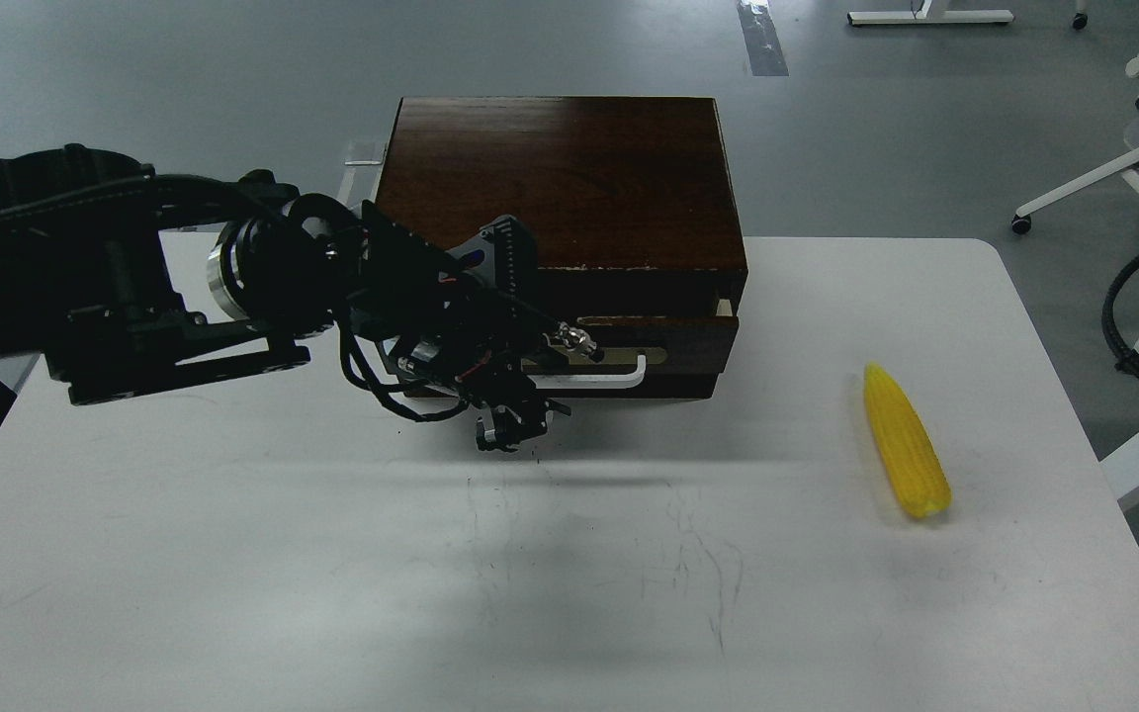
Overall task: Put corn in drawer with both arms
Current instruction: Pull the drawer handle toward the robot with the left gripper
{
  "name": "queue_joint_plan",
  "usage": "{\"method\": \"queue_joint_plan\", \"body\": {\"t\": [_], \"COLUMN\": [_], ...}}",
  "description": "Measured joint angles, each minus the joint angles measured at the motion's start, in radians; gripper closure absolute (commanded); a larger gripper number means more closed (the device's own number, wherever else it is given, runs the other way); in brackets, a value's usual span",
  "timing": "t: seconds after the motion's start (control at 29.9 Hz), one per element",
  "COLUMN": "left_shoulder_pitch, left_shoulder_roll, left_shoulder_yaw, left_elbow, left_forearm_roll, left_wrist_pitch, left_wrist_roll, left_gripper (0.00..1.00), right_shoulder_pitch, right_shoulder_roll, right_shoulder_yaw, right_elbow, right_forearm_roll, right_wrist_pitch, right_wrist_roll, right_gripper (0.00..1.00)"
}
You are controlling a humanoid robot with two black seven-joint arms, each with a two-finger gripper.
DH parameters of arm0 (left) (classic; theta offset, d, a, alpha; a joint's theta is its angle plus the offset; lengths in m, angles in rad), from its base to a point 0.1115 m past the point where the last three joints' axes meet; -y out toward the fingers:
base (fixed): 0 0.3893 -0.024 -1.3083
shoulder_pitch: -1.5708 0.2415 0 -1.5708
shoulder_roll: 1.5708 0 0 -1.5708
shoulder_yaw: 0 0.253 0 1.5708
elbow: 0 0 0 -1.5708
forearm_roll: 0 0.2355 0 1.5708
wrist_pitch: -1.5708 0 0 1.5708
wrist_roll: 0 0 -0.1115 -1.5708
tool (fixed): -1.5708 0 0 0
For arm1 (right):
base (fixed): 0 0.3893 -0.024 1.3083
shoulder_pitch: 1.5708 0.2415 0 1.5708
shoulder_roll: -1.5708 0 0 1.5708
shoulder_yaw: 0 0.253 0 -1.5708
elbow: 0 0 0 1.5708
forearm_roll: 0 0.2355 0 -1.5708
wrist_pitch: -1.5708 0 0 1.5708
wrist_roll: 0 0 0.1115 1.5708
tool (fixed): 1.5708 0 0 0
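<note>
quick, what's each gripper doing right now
left gripper: at the drawer handle, open or shut cannot be told
right gripper: not in view

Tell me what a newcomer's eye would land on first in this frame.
Probably the bright yellow corn, lying alone on the white table toward its right side, well clear of everything else. Next comes the left arm's gripper, reaching in from the left to the white handle of the dark brown drawer, which looks pulled out only a crack. No right arm is in view.
</note>
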Motion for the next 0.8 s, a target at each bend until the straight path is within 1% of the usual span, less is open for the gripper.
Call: {"method": "queue_joint_plan", "body": {"t": [0.17,0.33,0.5,0.8], "left_shoulder_pitch": [0.002,0.042,0.052,0.049], "left_shoulder_roll": [-0.004,-0.005,-0.005,-0.001], "left_shoulder_yaw": [0.002,0.006,0.006,0.005], "left_elbow": [0.014,0.022,0.024,-0.015], "left_forearm_roll": [-0.001,0.002,0.005,0.008], "left_wrist_pitch": [0.000,0.000,0.000,0.000], "left_wrist_roll": [0.000,0.002,0.003,0.002], "left_gripper": [0.52,0.52,0.52,0.52], "right_shoulder_pitch": [0.000,0.000,0.000,0.000], "right_shoulder_roll": [0.000,0.000,-0.004,-0.005], "right_shoulder_yaw": [0.001,0.001,0.002,0.008], "right_elbow": [0.000,0.000,-0.002,-0.003], "right_forearm_roll": [0.000,0.000,0.000,0.000], "right_wrist_pitch": [0.000,0.000,0.000,0.000], "right_wrist_roll": [0.000,0.001,0.001,0.001], "right_gripper": [0.00,0.00,0.00,0.00]}}
